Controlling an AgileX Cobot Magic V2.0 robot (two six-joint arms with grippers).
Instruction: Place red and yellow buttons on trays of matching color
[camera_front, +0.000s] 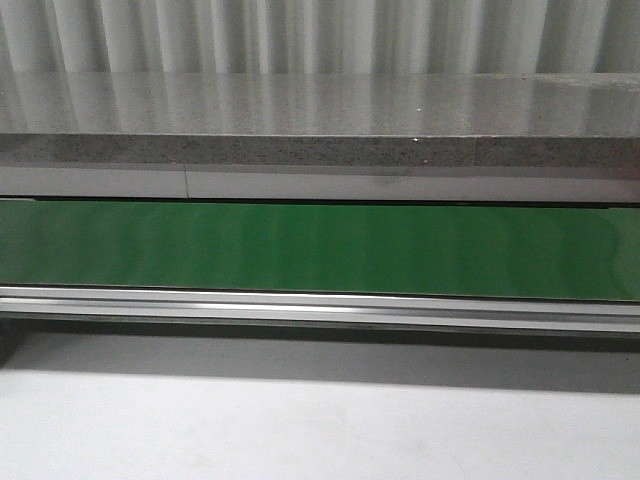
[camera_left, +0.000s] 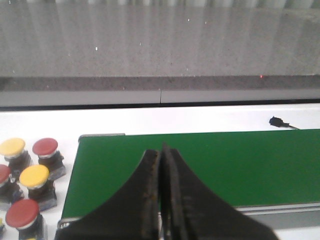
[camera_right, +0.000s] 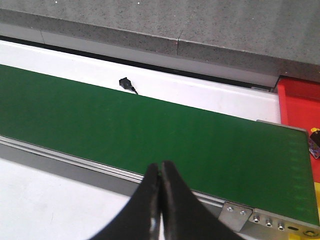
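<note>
In the front view we saw only the green conveyor belt (camera_front: 320, 248) running across the frame, its metal rail (camera_front: 320, 305) along the near edge, the white worktop (camera_front: 300, 420) in front of it and a grey speckled ledge (camera_front: 320, 150) behind; neither arm showed there. Through the left wrist view we found the left claw (camera_left: 161, 200) with its two dark fingers pressed together and nothing between them, hanging over the near edge of the belt's end. Just beside that end of the belt, on the white worktop, stood a cluster of push buttons: a yellow button (camera_left: 12, 147) and a red button (camera_left: 45, 146) farthest from the camera, a second yellow button (camera_left: 34, 175) nearer, another red button (camera_left: 22, 213) nearest, and one more red cap (camera_left: 4, 173) cut by the frame's edge. Through the right wrist view we saw the right claw (camera_right: 160, 200) likewise pressed together and empty, above the belt's rail. Past the belt's other end lay the red tray (camera_right: 300, 107), with a small dark and yellow object at its edge that we could not identify. A small black plug (camera_right: 126, 83) lay on the white strip behind the belt.
</note>
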